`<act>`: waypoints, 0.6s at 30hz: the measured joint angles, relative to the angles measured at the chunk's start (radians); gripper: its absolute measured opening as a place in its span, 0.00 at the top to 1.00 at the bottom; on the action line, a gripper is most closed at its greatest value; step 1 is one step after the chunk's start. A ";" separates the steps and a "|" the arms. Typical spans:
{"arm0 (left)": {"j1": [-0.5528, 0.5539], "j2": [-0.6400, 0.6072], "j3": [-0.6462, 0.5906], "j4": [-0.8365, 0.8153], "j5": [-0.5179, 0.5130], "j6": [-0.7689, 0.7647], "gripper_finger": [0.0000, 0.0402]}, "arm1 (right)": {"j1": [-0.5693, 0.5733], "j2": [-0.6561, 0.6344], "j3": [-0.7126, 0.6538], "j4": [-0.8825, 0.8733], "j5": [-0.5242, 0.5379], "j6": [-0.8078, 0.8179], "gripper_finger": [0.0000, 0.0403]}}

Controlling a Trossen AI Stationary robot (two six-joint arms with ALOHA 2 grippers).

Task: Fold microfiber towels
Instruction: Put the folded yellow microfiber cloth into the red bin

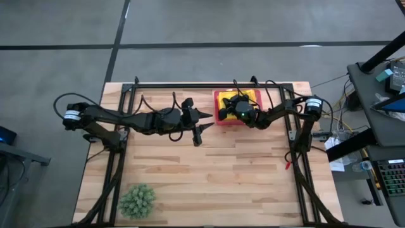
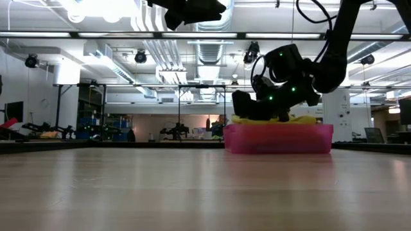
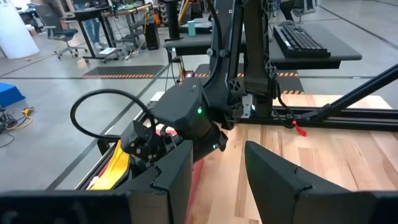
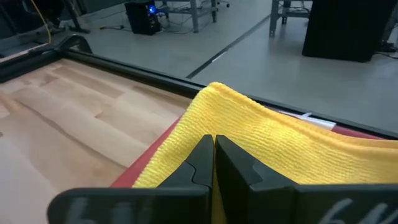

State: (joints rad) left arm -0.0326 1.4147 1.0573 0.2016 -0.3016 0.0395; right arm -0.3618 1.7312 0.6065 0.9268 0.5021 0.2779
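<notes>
Bare wood tabletop [image 2: 192, 192] fills the near part of the low view; beyond it, on the right, the pink tray [image 2: 278, 138] sits flat with a yellow towel [image 2: 302, 119] showing over its rim, and the right gripper [image 2: 247, 106] is down at the tray's top edge. High view: the tray [image 1: 219, 107] lies at the far edge of the table, right of centre, and the right gripper [image 1: 233, 109] is over it with yellow cloth [image 1: 252, 96] visible around it. The left gripper [image 1: 201, 124] hangs over bare wood just left of the tray, fingers apart, holding nothing. The green plant ball [image 1: 137, 201] sits at the near left corner, well apart from the work. Left wrist view: the left arm's own fingers [image 3: 177, 177] stand apart and empty, looking at the right arm over the tray [image 3: 198, 174], a yellow strip [image 3: 115, 167] beside it. Right wrist view: the right gripper [image 4: 213, 155] has its fingers pressed together on a raised ridge of the yellow towel [image 4: 280, 149], the tray's red rim [image 4: 140, 165] beneath. Judgement: the step in hand is drawing the first towel out of the tray; no towel is on the table, so no fold is begun. The next move calls for lifting the pinched cloth clear of the rim without dragging the tray, then laying it flat on open wood nearer centre, where the left gripper can take an edge. Other towel colours are not visible.
</notes>
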 joint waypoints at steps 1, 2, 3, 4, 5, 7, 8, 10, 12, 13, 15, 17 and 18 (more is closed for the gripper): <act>0.000 0.000 0.000 0.000 0.000 0.000 0.67 | 0.000 0.005 0.004 0.000 0.004 0.000 0.98; 0.000 0.000 0.000 0.000 0.000 0.000 0.67 | 0.000 0.007 0.004 -0.001 0.009 -0.001 0.98; 0.000 0.000 0.000 0.000 0.000 0.000 0.67 | 0.000 0.008 0.004 -0.002 0.020 -0.001 0.98; 0.000 0.000 -0.001 0.001 0.000 0.000 0.67 | 0.000 0.008 0.004 -0.001 0.023 -0.001 0.98; 0.000 0.000 -0.002 0.000 0.000 0.000 0.67 | 0.000 0.008 0.004 -0.001 0.024 -0.001 0.98; 0.000 0.000 -0.005 0.000 0.000 0.000 0.67 | 0.000 0.008 0.003 -0.001 0.025 0.001 0.98; 0.000 0.000 -0.006 0.000 0.000 0.000 0.67 | 0.000 0.008 0.003 -0.002 0.025 0.001 0.98; 0.000 0.000 -0.009 0.000 0.000 -0.001 0.67 | 0.000 0.008 0.003 -0.006 0.026 -0.002 0.98; 0.000 0.000 -0.012 0.000 0.000 -0.001 0.67 | 0.000 0.008 0.001 -0.009 0.032 -0.010 0.98; 0.000 0.000 -0.014 0.000 0.000 -0.004 0.67 | 0.000 0.008 0.000 -0.009 0.040 -0.015 0.98; 0.000 0.000 -0.017 0.001 0.000 -0.005 0.67 | 0.000 0.008 -0.002 -0.009 0.049 -0.024 0.98; 0.000 0.000 -0.018 0.000 0.000 -0.005 0.67 | 0.000 0.005 -0.002 -0.009 0.049 -0.034 0.98; 0.000 0.000 -0.018 0.000 0.000 -0.005 0.67 | 0.000 -0.006 -0.003 -0.011 0.049 -0.035 0.98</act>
State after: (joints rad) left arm -0.0326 1.4151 1.0397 0.2019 -0.3016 0.0341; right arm -0.3618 1.7251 0.6035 0.9153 0.5510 0.2432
